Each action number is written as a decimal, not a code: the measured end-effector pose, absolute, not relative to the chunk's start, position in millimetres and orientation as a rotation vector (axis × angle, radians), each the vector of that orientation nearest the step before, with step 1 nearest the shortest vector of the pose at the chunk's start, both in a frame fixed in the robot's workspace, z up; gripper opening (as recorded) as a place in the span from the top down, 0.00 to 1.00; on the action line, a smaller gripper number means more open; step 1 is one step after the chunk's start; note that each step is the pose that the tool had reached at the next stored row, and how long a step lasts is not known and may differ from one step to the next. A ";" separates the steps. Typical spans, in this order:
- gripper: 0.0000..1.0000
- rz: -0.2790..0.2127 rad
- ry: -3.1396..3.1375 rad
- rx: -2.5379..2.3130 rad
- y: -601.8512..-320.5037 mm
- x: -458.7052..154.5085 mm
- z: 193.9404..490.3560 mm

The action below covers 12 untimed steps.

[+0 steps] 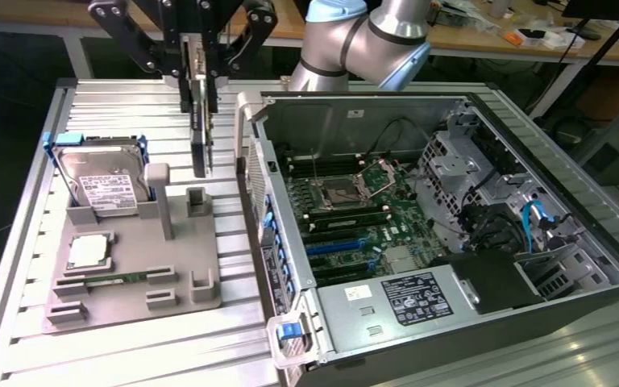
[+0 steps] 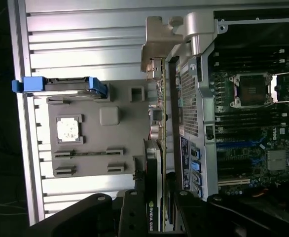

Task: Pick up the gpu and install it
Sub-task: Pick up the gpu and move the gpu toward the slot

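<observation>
The gpu (image 1: 199, 121) hangs on edge in the air, a thin dark card lifted clear of the grey holder tray (image 1: 126, 310) and just to the exterior view's left of the open computer case (image 1: 428, 218). My gripper (image 1: 199, 64) is shut on its upper edge. In the wrist view the gpu (image 2: 157, 123) runs edge-on away from my gripper (image 2: 157, 210), its silver bracket (image 2: 157, 47) at the far end, alongside the case's rear wall (image 2: 189, 98). Blue expansion slots (image 1: 344, 242) lie on the motherboard (image 1: 358, 214) inside the case.
On the grey tray sit a hard drive (image 1: 100, 181) in a blue caddy, a processor chip (image 1: 89, 250) and a green memory stick (image 1: 116, 280). A tray post (image 1: 197, 201) stands below the card. The slatted metal table (image 1: 30, 266) carries tray and case.
</observation>
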<state>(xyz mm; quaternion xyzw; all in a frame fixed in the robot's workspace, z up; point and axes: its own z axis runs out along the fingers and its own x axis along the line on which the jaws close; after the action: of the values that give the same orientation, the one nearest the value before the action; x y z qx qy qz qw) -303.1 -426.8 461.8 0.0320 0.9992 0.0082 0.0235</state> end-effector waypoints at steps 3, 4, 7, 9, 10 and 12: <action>0.73 0.026 3.093 0.099 -426.8 -284.8 461.8; 0.73 0.026 3.093 0.099 -426.8 -280.7 461.8; 0.73 0.027 3.093 0.099 -426.8 -270.0 461.7; 0.73 0.029 3.093 0.099 -426.8 -263.0 461.7; 0.73 0.030 3.093 0.100 -426.8 -259.1 461.7; 0.73 0.033 3.093 0.100 -426.8 -250.8 461.7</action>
<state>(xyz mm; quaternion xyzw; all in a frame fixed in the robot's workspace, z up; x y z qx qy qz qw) -250.8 -426.8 461.7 0.0322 0.9992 0.0105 0.0234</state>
